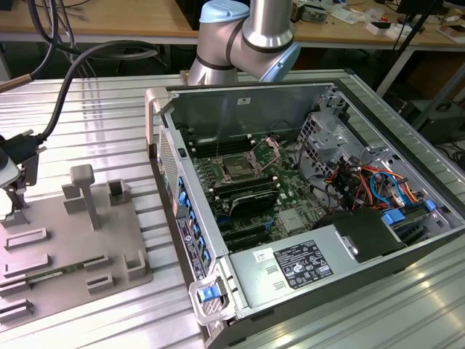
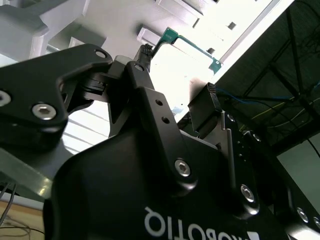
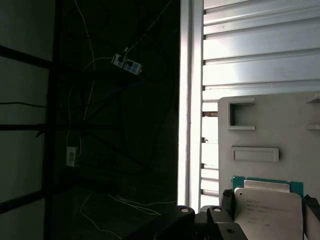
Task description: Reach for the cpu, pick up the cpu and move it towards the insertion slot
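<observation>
While the gripper (image 3: pixel 270 199) sits low over the grey tray (image 3: pixel 300 130) near the slatted table (image 3: pixel 260 50) edge, fingers closed on the cpu (image 3: pixel 268 212) and holding it, the insertion slot (image 1: pixel 239 167) lies well apart inside the open-topped PC case (image 1: pixel 290 102).

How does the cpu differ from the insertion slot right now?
The cpu is held in the gripper above the grey tray, outside the case; the insertion slot sits on the green board inside it. The cpu's top is pale silver; the insertion slot's centre is dark, framed in metal. Both are square.
</observation>
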Motion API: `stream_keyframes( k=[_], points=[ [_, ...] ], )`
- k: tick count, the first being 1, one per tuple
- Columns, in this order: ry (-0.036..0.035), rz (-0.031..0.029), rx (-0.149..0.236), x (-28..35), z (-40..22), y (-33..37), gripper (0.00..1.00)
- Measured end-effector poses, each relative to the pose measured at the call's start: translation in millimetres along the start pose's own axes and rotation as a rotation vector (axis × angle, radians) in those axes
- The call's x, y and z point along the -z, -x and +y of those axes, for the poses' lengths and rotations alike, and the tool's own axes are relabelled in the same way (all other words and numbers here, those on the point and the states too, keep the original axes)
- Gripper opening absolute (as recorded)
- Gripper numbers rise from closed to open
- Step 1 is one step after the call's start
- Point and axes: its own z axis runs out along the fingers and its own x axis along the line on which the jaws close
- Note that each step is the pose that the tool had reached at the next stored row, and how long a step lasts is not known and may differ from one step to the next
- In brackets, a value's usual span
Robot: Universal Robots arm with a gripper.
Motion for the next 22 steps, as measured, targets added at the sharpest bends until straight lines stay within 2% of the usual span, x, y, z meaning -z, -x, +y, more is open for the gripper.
stream_keyframes(
  k=[22],
  points=[
    [0.0014,0.0012,0.0,9.0,0.0,0.0,0.55]
  ],
)
